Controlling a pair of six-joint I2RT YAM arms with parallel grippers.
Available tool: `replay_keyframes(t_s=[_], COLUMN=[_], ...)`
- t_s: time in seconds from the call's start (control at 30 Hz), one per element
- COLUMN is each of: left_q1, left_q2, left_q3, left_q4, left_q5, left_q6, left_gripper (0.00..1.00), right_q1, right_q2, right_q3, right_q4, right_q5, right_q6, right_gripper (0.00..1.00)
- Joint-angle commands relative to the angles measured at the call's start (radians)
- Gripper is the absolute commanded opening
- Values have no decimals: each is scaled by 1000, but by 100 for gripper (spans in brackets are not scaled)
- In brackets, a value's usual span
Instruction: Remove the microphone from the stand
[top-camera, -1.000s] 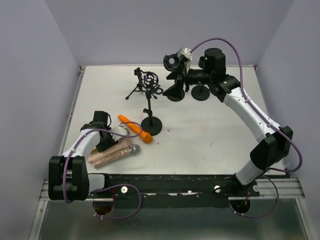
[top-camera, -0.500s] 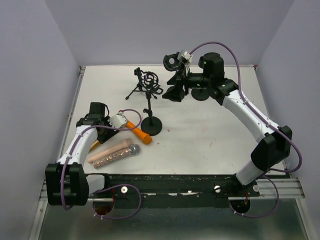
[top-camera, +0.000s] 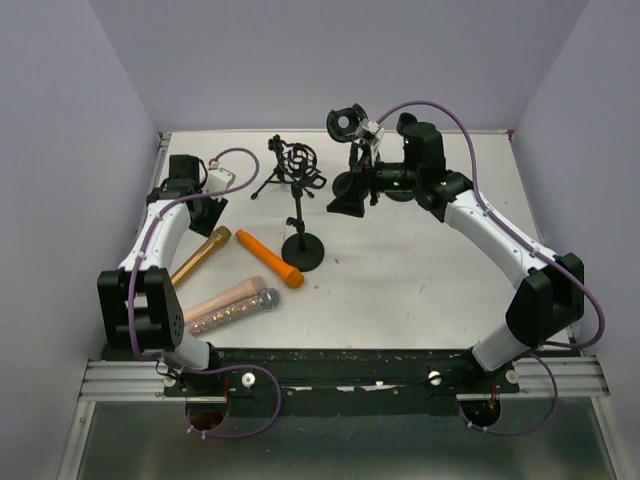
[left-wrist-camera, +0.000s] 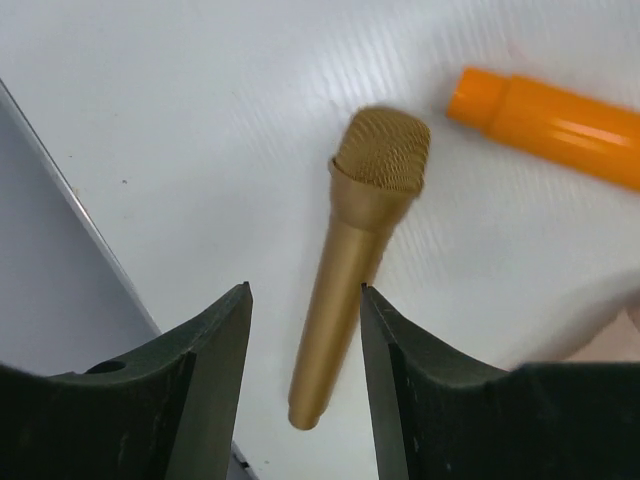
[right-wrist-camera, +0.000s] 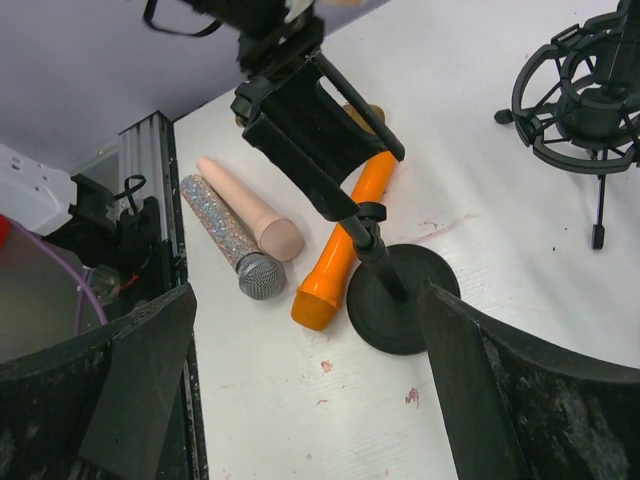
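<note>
the gold microphone (left-wrist-camera: 355, 260) lies flat on the worktop (top-camera: 420, 270) at its left side, free of the stand (top-camera: 302, 248), whose clip (right-wrist-camera: 310, 125) is empty. the left fingers (left-wrist-camera: 215, 350) hang above it, apart and touching nothing, with the handle showing in the gap between them. the right fingers (right-wrist-camera: 140, 370) stand wide apart and empty on the far side of the stand. the likely trouble is a knock: the body is round and nothing holds it. a low sweep of the left arm or its trailing cable (top-camera: 235, 155) could set it rolling toward the worktop's left edge, which is near, or against the orange microphone (top-camera: 268, 258) close to its head. the right arm is near the stand, and a careless pull could catch the clip and tip the stand over onto the things lying beside it. the gold microphone's long axis runs on a diagonal from near left to far right. the mesh head points far and right, toward the stand, and the tail end points near and left, toward the edge.
</note>
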Motion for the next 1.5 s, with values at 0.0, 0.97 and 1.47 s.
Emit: replay_keyframes(t_s=[0.0,0.97,1.47], left_q1=[68,92,90], left_q2=[184,244,76], left_q3=[167,54,162], left_q4=[-7,26,-35], left_q5=[-84,-68,264], left_q6=[-254,-203,-318], left_gripper=[54,48,51], right_q1=[-4,31,307], right_q2=[-61,-85,-95], right_q3=[-23,-225,-442], right_q4=[12,200,770], right_q5=[33,110,660], right_q6=[-4,50,48], right_gripper=[100,96,100])
